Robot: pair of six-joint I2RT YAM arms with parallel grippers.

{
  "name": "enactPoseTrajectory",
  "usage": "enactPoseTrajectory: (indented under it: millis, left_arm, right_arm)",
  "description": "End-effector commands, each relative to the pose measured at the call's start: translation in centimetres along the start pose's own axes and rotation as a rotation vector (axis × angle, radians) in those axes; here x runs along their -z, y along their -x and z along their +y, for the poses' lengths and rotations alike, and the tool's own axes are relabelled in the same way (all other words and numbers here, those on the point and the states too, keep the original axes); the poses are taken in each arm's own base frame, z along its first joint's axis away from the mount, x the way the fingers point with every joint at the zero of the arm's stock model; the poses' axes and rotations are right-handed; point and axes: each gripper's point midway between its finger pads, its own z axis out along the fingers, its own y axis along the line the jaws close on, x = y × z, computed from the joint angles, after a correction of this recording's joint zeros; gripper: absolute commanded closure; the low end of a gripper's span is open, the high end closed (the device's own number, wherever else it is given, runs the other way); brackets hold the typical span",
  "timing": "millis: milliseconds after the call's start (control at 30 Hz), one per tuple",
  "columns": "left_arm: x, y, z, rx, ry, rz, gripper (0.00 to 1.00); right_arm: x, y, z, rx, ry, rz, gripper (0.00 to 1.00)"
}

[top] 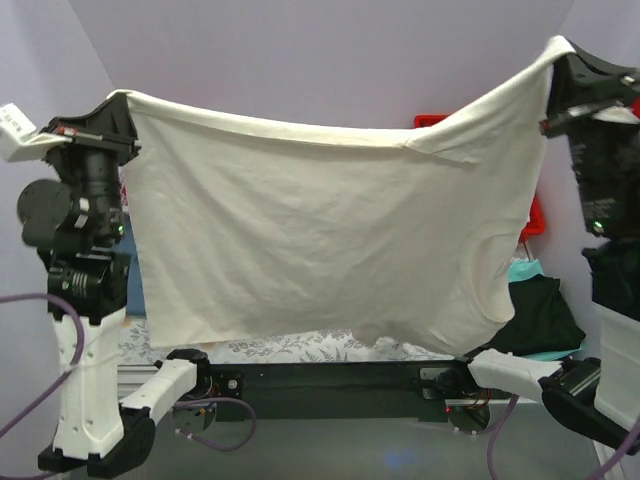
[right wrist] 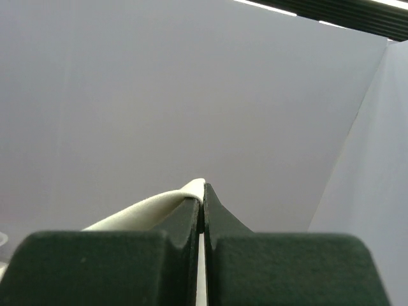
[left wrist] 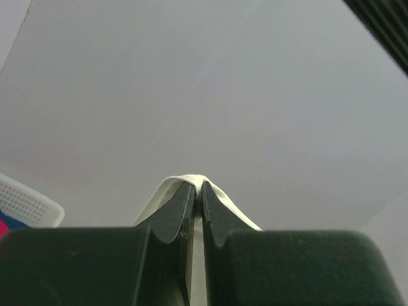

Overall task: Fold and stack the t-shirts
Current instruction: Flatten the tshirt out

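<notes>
The left tool is raised high and clamped on one top corner of the cream t-shirt. In the left wrist view its two fingers are pressed together, with a small fold of cream cloth poking out above their tips. Holding the corner up this way seems meant to let the shirt's own weight pull it open, so it can later go down flat for folding.

From that corner the shirt hangs as one broad sheet between the arms, clear of both bases. Its top edge sags a little in the middle, and its lower edge hangs just above the floral covering of the counter; whether it brushes the covering I cannot tell. A sleeve appears doubled over near the right end of the top edge.

The right tool is likewise closed on the opposite top corner — the right wrist view shows shut fingers with cream cloth running off to their left. It sits higher than the left tool, so the top edge climbs toward the right. The cloth lies below and between the two tools and is gripped only at these corners.

At the far right a black t-shirt lies on the counter with a bit of teal cloth beside it, both partly hidden by the hanging sheet — probably waiting their turn.
</notes>
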Motion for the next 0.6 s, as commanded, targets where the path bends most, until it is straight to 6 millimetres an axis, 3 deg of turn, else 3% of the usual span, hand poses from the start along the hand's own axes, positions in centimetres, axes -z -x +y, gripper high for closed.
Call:
enactPoseTrajectory:
  millis: [0, 33, 67, 100, 133, 200, 233, 333, 367, 400, 433, 467, 500, 533, 567]
  left_arm:
    - [-4.4, -5.9, 3.3, -0.052, 0.095, 0.087, 1.0]
    - [-5.2, -7.1, 4.2, -0.053, 0.119, 0.089, 1.0]
    - [-5.7, -9.8, 6.6, -0.073, 0.177, 0.123, 1.0]
    - [-6.5, -12.3, 8.4, -0.088, 0.222, 0.153, 1.0]
    - [-6.9, -13.8, 9.6, -0.078, 0.242, 0.154, 1.0]
    - [-6.3, -19.3, 14.5, -0.099, 0.353, 0.216, 1.0]
    - [-6.5, -21.6, 16.1, -0.08, 0.383, 0.227, 1.0]
    - [-4.8, -28.6, 23.0, -0.09, 0.548, 0.283, 1.0]
    - [-4.2, -30.2, 24.6, -0.067, 0.59, 0.285, 1.0]
    - [-3.2, -31.7, 26.8, -0.085, 0.648, 0.286, 1.0]
    - [-3.4, -32.7, 27.8, -0.08, 0.666, 0.268, 1.0]
    - [-2.9, -35.3, 29.9, -0.115, 0.704, 0.307, 1.0]
    - [-3.5, -36.1, 30.7, -0.134, 0.717, 0.304, 1.0]
    - [-4.1, -36.9, 31.3, -0.149, 0.724, 0.295, 1.0]
    - [-3.6, -39.5, 33.4, -0.185, 0.759, 0.339, 1.0]
  right_arm:
    - [-5.8, -5.4, 3.9, 0.061, 0.027, 0.06, 0.99]
    - [-6.9, -8.7, 5.7, 0.078, 0.052, 0.115, 0.99]
    - [-8.3, -11.6, 7.5, 0.086, 0.069, 0.154, 0.99]
    - [-9.2, -13.0, 8.4, 0.082, 0.067, 0.153, 0.99]
    - [-9.9, -18.4, 11.0, 0.091, 0.103, 0.233, 0.99]
    - [-10.6, -23.2, 12.6, 0.086, 0.109, 0.284, 0.99]
    - [-11.1, -27.4, 14.3, 0.081, 0.127, 0.324, 0.99]
    - [-11.8, -34.3, 15.4, 0.048, 0.133, 0.406, 0.99]
    - [-12.0, -38.8, 16.2, 0.048, 0.141, 0.466, 0.99]
    - [-12.3, -40.9, 16.4, 0.046, 0.143, 0.491, 0.99]
    - [-12.1, -45.4, 17.5, 0.055, 0.162, 0.556, 0.99]
    - [-13.0, -46.7, 17.0, 0.059, 0.147, 0.555, 0.99]
    - [-13.4, -48.3, 17.3, 0.059, 0.149, 0.567, 0.99]
    - [-13.1, -52.6, 18.4, 0.067, 0.166, 0.622, 0.99]
    - [-13.4, -54.3, 18.0, 0.079, 0.151, 0.639, 0.99]
